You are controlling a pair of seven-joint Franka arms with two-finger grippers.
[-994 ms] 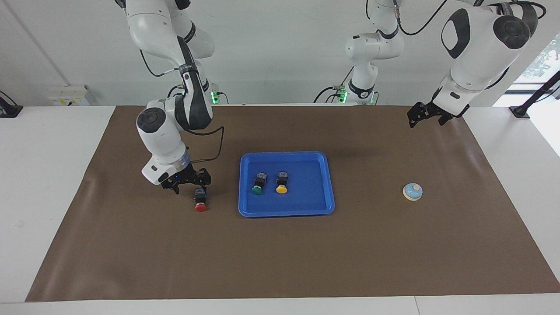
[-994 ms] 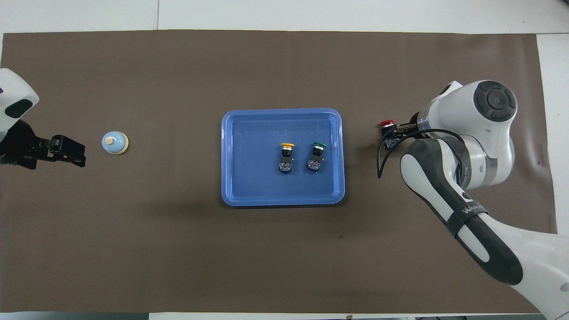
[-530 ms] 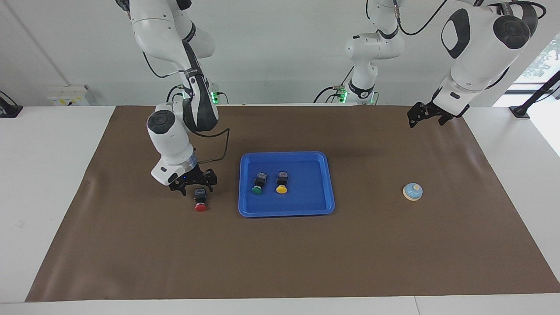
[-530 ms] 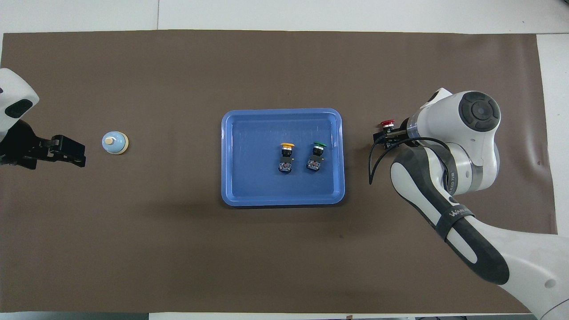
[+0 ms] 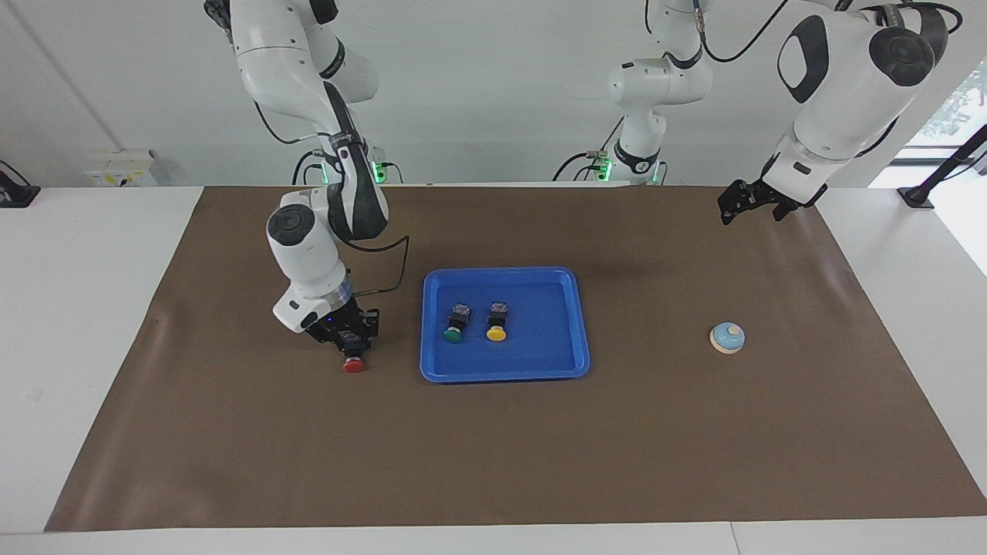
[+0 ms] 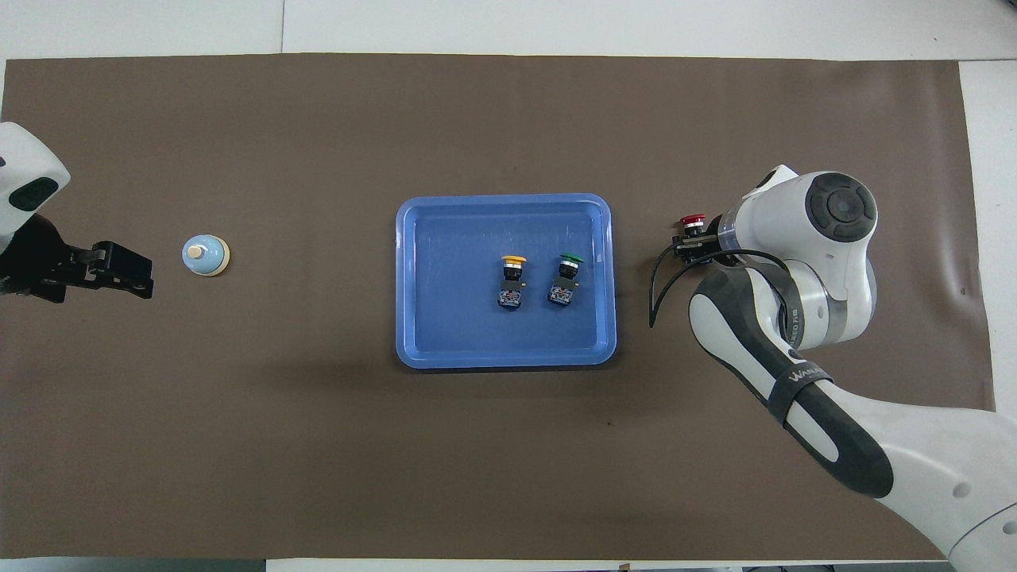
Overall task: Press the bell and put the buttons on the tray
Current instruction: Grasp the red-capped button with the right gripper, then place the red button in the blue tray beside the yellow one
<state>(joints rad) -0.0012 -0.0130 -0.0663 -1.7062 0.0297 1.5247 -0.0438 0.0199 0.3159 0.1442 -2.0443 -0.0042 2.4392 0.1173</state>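
Note:
The red button (image 5: 354, 366) lies on the brown mat beside the blue tray (image 5: 501, 271), toward the right arm's end; it also shows in the overhead view (image 6: 693, 219). My right gripper (image 5: 353, 343) is down low over the red button's black body, and it also shows in the overhead view (image 6: 693, 245). The green button (image 5: 453, 334) and the yellow button (image 5: 496, 333) lie side by side in the tray. The light-blue bell (image 5: 727, 338) stands toward the left arm's end. My left gripper (image 5: 726, 214) hangs open and empty in the air near the bell, and the left arm waits.
A brown mat (image 5: 493, 462) covers most of the white table. In the overhead view the tray (image 6: 504, 199) sits mid-table, the bell (image 6: 206, 256) lies beside my left gripper (image 6: 143, 274), and the green (image 6: 569, 258) and yellow (image 6: 514, 259) caps point away from the robots.
My right gripper has swung over the red button's body and come down onto it. The button, the tray and the left arm have not moved.

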